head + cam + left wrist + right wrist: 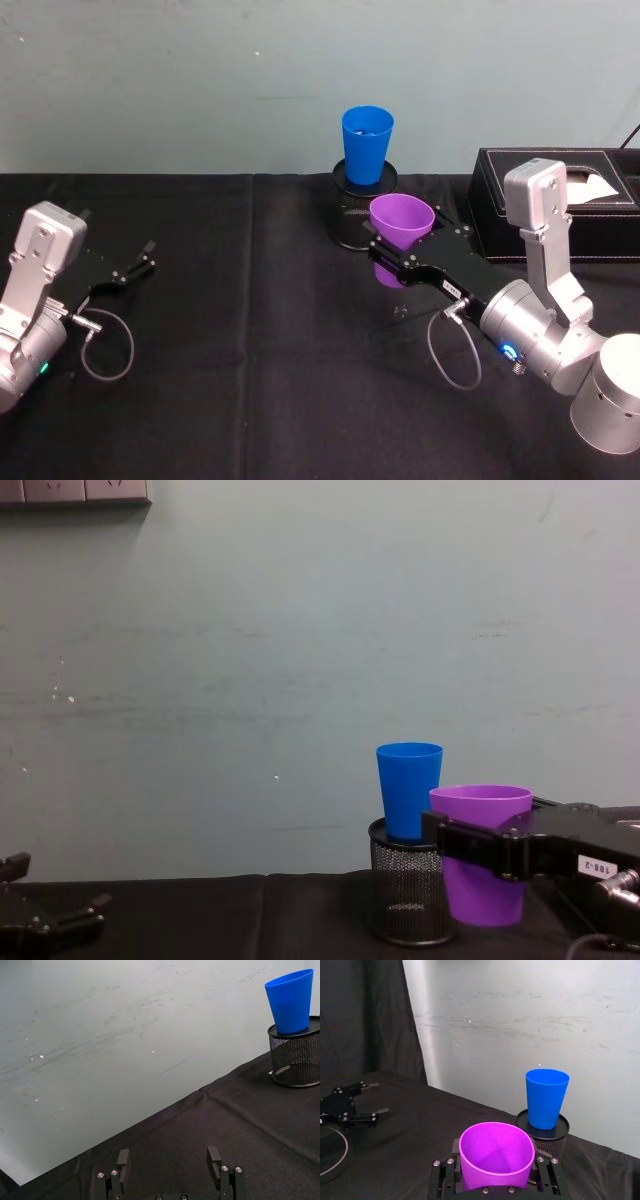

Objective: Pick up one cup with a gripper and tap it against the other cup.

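Now, your right gripper (388,256) has both fingers clamped on the purple cup (402,222), holding it upright just beside the black mesh pen holder (348,218). On that holder stands the blue cup (366,143), near the purple one but apart from it. Your left gripper (135,262) sits well apart at the left over the black cloth (250,350), fingers spread with nothing between them.

The right pincer (440,838) hides a band across the purple cup (485,900).
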You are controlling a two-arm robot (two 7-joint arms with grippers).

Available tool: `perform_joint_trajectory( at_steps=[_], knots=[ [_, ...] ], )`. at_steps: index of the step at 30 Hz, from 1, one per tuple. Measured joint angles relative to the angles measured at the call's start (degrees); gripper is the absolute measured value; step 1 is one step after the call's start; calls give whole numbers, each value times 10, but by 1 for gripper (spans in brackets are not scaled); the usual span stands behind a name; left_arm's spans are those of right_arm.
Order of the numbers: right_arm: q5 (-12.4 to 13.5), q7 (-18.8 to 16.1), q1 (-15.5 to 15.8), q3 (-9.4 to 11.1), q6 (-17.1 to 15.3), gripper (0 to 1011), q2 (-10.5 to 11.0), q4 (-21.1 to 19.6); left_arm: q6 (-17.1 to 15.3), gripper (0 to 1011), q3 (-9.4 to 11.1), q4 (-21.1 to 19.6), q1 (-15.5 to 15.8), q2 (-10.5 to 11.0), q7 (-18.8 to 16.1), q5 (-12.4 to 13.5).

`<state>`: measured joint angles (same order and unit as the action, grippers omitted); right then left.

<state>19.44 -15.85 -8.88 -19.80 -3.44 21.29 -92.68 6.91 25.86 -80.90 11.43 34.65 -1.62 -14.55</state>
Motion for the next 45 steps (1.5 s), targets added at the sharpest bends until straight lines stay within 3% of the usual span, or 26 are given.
perform_joint_trajectory(
  at_steps=[45],
  knots=[
    [0, 0, 0, 0, 0, 735, 0, 0, 0, 1000, 0, 0, 0, 0, 0, 0]
  ],
)
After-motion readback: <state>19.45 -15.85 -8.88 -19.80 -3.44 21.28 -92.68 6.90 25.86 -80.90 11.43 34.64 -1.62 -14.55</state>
